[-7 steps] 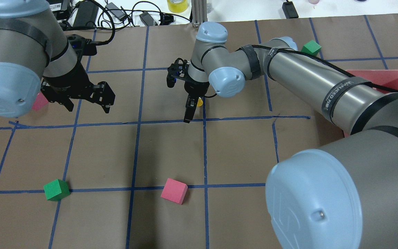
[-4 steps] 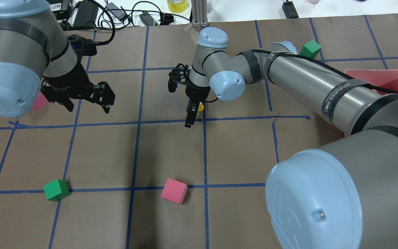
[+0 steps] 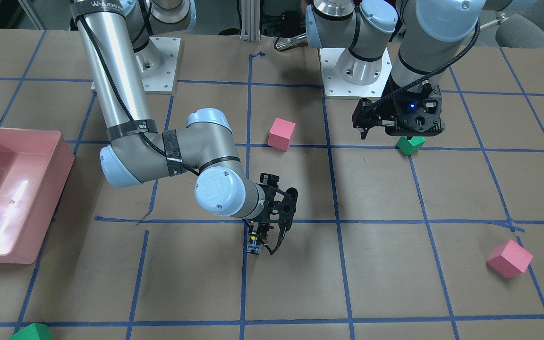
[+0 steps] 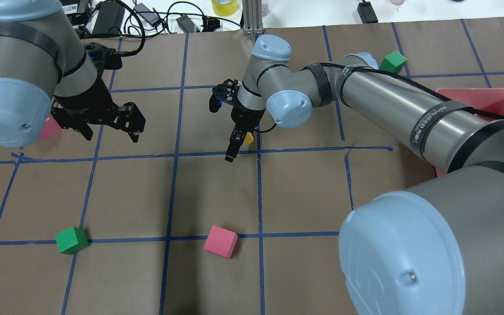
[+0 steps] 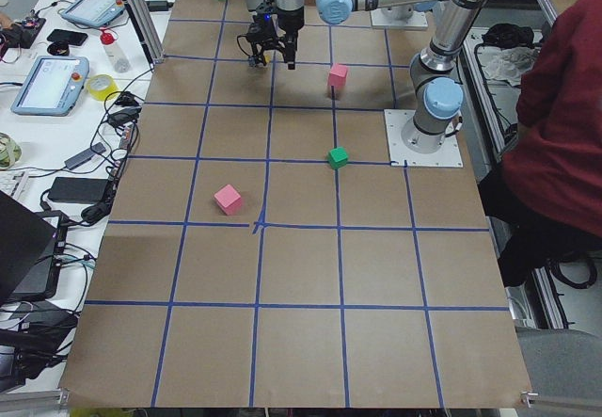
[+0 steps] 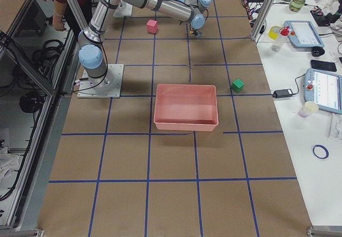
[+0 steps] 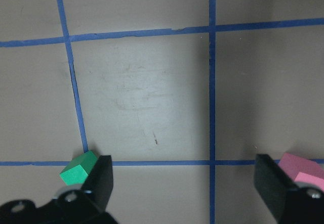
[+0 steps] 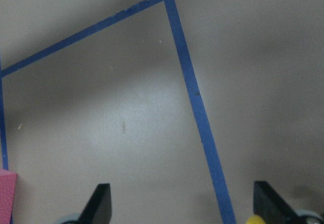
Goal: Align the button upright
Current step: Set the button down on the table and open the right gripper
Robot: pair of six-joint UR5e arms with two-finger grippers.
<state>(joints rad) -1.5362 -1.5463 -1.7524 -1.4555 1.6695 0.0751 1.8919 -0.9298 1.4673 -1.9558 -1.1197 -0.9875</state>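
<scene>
Two-arm workcell at a table (image 3: 376, 283) covered in brown paper with a grid of blue tape. The right arm reaches toward the middle of the table, its right gripper (image 8: 183, 206) pointing down. In the right wrist view its 2 fingers (image 8: 100, 204) stand wide apart with bare paper and 1 tape line between them, so the jaws are spread and nothing is clamped.

The button (image 4: 248, 139) is beside a finger of this gripper. Its yellow cap shows at the bottom edge of the wrist view, just inside 1 finger. Whether it touches that finger cannot be told, and it is too small to tell whether it stands upright or tilted.

The left gripper (image 4: 112, 135) hovers above the table well apart from the button, its fingers likewise spread and empty. A green cube (image 3: 410, 144) lies below it and a pink cube (image 3: 281, 133) is nearby.

A second pink cube (image 3: 509, 258) and a second green cube (image 3: 31, 332) lie toward the far side of the table, near opposite ends. A pink bin (image 3: 17, 133) stands at the end on the robot's right.
</scene>
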